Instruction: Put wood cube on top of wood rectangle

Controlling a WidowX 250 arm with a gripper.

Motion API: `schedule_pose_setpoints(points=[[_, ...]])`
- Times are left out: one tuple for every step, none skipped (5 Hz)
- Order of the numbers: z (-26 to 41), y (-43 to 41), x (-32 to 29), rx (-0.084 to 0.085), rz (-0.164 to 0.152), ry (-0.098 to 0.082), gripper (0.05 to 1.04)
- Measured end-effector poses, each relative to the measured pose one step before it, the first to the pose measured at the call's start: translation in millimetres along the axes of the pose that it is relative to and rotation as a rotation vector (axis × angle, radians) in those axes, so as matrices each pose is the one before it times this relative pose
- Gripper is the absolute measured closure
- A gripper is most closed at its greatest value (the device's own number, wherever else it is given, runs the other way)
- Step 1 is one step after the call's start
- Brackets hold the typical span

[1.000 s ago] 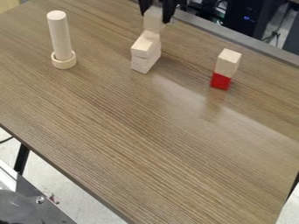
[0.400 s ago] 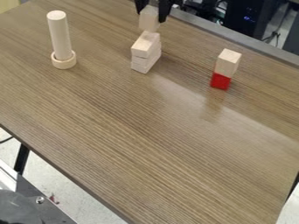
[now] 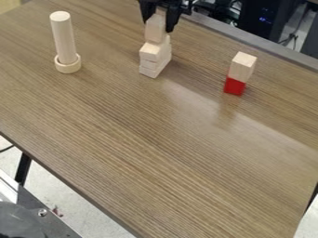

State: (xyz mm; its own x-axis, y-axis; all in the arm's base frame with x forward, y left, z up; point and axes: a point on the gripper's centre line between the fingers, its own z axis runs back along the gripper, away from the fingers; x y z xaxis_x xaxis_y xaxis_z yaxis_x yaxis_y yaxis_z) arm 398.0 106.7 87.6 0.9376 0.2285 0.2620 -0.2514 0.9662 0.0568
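"So, looking at the camera view, how is the gripper holding itself?"

"It's hanging at the far edge of the table, left of the middle, and its fingers are pointing down toward the near side."

"Are they standing apart or together?"

"They're clamping the wood cube, one on its left and one on its right, and the cube is standing about upright between them."

"And where is it sitting?"

"Right over the far part of the wood rectangle. Its bottom is looking to be in touch, though I can't be sure of that. The rectangle's near end is showing, and the whole piece is lying on a lower wooden block."

"What else is standing around?"

"Well apart on the right, a pale block is resting on a red cube. Over on the left, a tall wooden cylinder is rising upright from a round wooden base. Beyond the far edge, some dark equipment is showing a small blue light."
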Motion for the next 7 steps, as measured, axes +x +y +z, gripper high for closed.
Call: schedule_pose_setpoints(points=[[-2.42,-1.45,-2.49,-0.0011,-0.0021,0.0044,0.526],[0.28,-0.75,-0.23,0.0023,-0.0013,-0.0095,0.526],[0.00,0.35,0.75,0.0022,0.0043,-0.0047,0.526],[-0.59,-0.23,-0.22,-0.0012,0.0054,0.0016,0.526],[0.07,-2.04,-0.03,-0.0057,0.0023,0.0001,0.526],[0.61,-2.13,0.58,-0.0137,0.0117,-0.0038,0.514],[0.02,-1.04,-2.25,-0.0065,0.0116,0.0143,0.454]])
